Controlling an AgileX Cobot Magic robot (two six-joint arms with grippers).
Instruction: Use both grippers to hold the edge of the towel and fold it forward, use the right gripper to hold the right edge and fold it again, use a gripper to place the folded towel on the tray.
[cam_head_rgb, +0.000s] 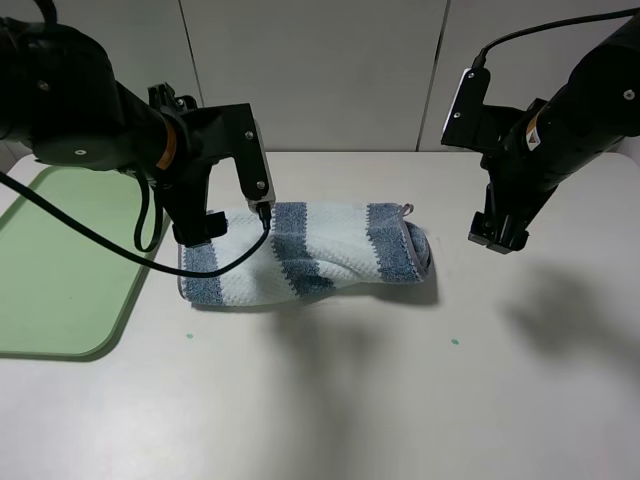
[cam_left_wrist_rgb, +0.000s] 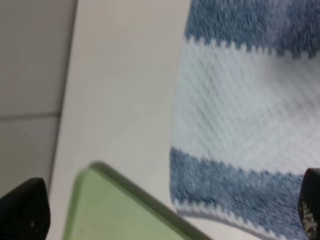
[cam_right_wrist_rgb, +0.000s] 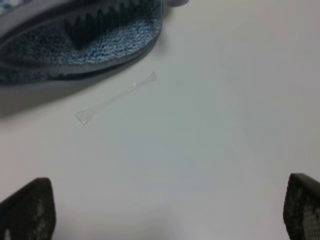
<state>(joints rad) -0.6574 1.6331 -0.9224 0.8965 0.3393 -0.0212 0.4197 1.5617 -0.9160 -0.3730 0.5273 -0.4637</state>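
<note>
A: Jaws?
B: Both spread wide, nothing held. The left gripper is over the striped towel's left end, the right gripper above bare table past its right end.
A: Towel?
B: Folded over, lying on the table, just beside the green tray.

The blue-and-white striped terry towel lies folded into a long band at frame centre, its right end bulging. The flat light-green plastic tray sits at left, just beside it.

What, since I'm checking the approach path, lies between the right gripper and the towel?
Bare table, plus one small clear plastic strand beside the towel; the right wrist view shows it ahead of the right gripper.
</note>
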